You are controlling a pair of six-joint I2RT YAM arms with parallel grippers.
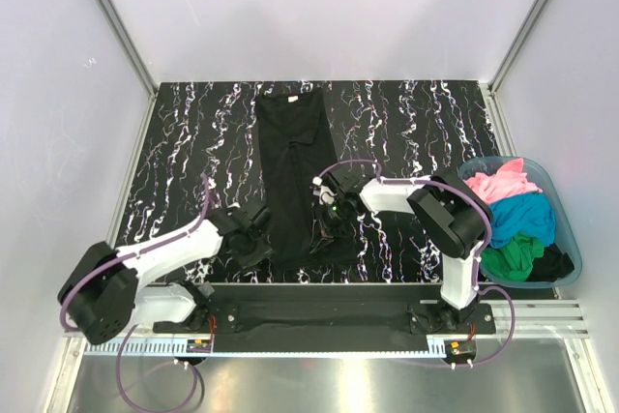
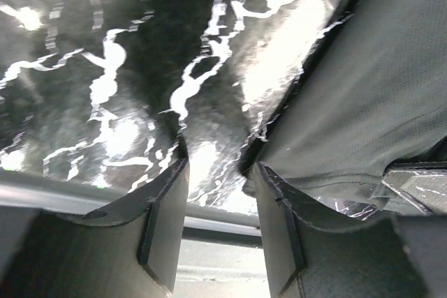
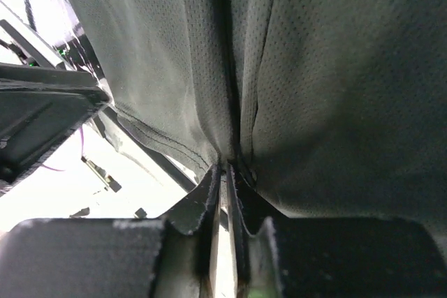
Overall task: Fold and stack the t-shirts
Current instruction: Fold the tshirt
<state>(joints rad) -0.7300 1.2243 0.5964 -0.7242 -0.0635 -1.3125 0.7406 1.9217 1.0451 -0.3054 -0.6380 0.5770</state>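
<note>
Shirt: the large black t-shirt of soft cloth lies flat on the black white-veined marble-pattern table, folded into a long narrow strip, with its collar end far and its hem end near my bases.
Long axis: it runs straight away from me, far to near, between my two arms.
Right gripper: my right gripper is at the strip's near right part. Its jaws are drawn almost together on a raised fold of the black cloth, and my wrist view shows the mesh fabric pinched into the slot.
Left gripper: my left gripper sits low, just beside the strip's near left edge, with its jaws apart and holding nothing. Only bare table shows between its fingers.
Which way the cloth lies: the hemmed edge is on the outer side of one finger, toward the right arm. I cannot tell whether it touches.
Nearer arm: both are at the near end, but only the right has cloth.
Next move, my judgement: I should slide the left gripper sideways onto that edge and close, so that both corners can lift together toward the collar.
Risk: lifting on one side alone would skew the strip.
Waiting: the pink t-shirt, turquoise-blue t-shirt and green t-shirt are heaped in the translucent teal plastic tub, well apart on my right.
</note>
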